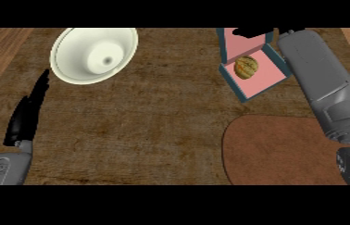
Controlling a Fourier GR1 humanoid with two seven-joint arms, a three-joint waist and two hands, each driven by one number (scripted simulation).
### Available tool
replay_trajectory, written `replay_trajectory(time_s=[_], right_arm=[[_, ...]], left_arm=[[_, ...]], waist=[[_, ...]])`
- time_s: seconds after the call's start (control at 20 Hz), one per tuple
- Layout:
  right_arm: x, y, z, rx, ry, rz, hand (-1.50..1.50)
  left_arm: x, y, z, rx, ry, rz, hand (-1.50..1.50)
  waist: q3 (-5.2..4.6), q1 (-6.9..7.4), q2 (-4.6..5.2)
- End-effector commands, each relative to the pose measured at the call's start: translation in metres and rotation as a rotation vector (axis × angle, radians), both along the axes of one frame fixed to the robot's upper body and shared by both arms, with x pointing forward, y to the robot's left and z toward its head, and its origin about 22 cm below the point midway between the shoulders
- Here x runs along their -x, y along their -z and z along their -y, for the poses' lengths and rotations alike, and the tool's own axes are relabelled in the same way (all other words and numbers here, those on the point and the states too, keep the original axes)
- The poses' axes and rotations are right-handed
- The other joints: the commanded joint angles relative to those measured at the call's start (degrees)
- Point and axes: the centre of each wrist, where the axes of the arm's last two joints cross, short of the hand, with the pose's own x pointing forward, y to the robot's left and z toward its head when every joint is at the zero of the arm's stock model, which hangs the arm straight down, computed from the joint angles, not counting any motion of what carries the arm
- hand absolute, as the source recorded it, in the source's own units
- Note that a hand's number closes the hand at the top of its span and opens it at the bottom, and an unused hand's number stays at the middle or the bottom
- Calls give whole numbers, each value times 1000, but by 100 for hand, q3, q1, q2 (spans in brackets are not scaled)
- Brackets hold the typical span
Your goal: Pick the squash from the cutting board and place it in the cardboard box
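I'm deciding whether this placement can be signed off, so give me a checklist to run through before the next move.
1. Squash inside the box: ok, it lies on the pink floor.
2. Cutting board free of the squash: ok, nothing shows on its visible part.
3. Right hand let go of the squash: cannot tell, only a dark part shows by the box's far edge.
4. Right forearm clear of the box: not ok, it overlaps the box's right side in this view.
5. Left hand out of the way: ok, at the left edge, fingers straight.
6. White bowl undisturbed: ok, far left.
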Motion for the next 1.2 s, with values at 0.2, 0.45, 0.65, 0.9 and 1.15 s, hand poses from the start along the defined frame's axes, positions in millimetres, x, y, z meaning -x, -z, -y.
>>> replay_trajectory(time_s=[0.2, 0.45, 0.65, 0.9, 1.15], right_arm=[[2, -29, 48, -233, 75, 185, -150], [12, -22, 89, -309, 62, 200, -150], [39, -21, 161, -288, 117, 182, -150], [63, -21, 205, -274, 158, 163, -150], [101, -9, 255, -249, 117, 143, -150]], left_arm=[[9, 11, -3, 8, -22, -2, 0], [-1, -2, 0, 6, -28, -6, 0], [10, 1, -7, 12, -54, -23, 0], [7, 6, -12, 11, -51, -32, 0], [9, -2, -10, 3, -50, -13, 0]], waist=[[-2, -76, -38], [-3, -215, -87], [0, -248, -108], [-7, -334, -139], [-1, -305, -132]])
